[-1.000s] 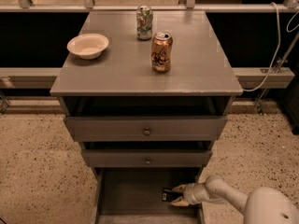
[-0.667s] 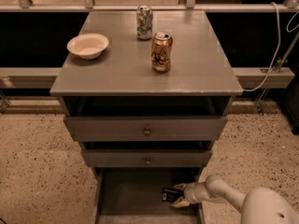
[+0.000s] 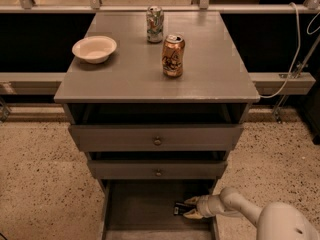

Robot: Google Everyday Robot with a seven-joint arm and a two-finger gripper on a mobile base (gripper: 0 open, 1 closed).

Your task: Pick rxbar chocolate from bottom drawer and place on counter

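The rxbar chocolate point(image 3: 180, 208) is a small black wrapper lying on the floor of the open bottom drawer point(image 3: 145, 204), near its right side. My gripper point(image 3: 190, 208) reaches into the drawer from the right, low over the floor. Its two pale fingers point(image 3: 192, 200) straddle the bar's right end, closing but not yet gripping it. The bar still rests on the drawer floor. The grey counter point(image 3: 125, 74) tops the cabinet above.
On the counter stand a copper-coloured can point(image 3: 173, 55), a silver-green can point(image 3: 155, 24) and a cream bowl point(image 3: 94, 48). Two shallower drawers with round knobs point(image 3: 157, 141) sit partly open above the bottom drawer. A white cable point(image 3: 295, 49) hangs at the right.
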